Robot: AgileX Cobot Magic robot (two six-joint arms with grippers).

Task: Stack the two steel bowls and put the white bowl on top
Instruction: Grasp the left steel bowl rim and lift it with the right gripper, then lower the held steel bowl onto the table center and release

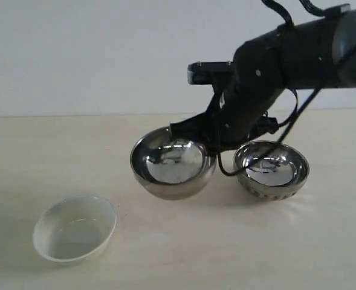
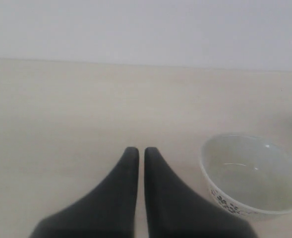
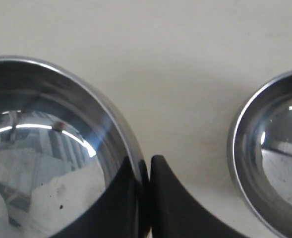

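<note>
A smooth steel bowl [image 1: 173, 163] hangs tilted just above the table, its rim pinched by my right gripper [image 1: 214, 152], one finger inside the bowl and one outside. In the right wrist view that bowl [image 3: 46, 148] fills one side, with the right gripper [image 3: 146, 168] shut on its wall. The ribbed steel bowl [image 1: 271, 169] stands on the table right beside it and shows again as the ribbed steel bowl [image 3: 272, 168]. The white bowl [image 1: 75, 228] sits at the front left; the white bowl [image 2: 252, 173] lies beside my left gripper [image 2: 138, 151], which is shut on nothing.
The pale wooden table [image 1: 226, 254] runs back to a plain white wall [image 1: 75, 54]. The dark right arm [image 1: 298, 54] reaches in from the upper right above the ribbed bowl. The left arm is out of the exterior view.
</note>
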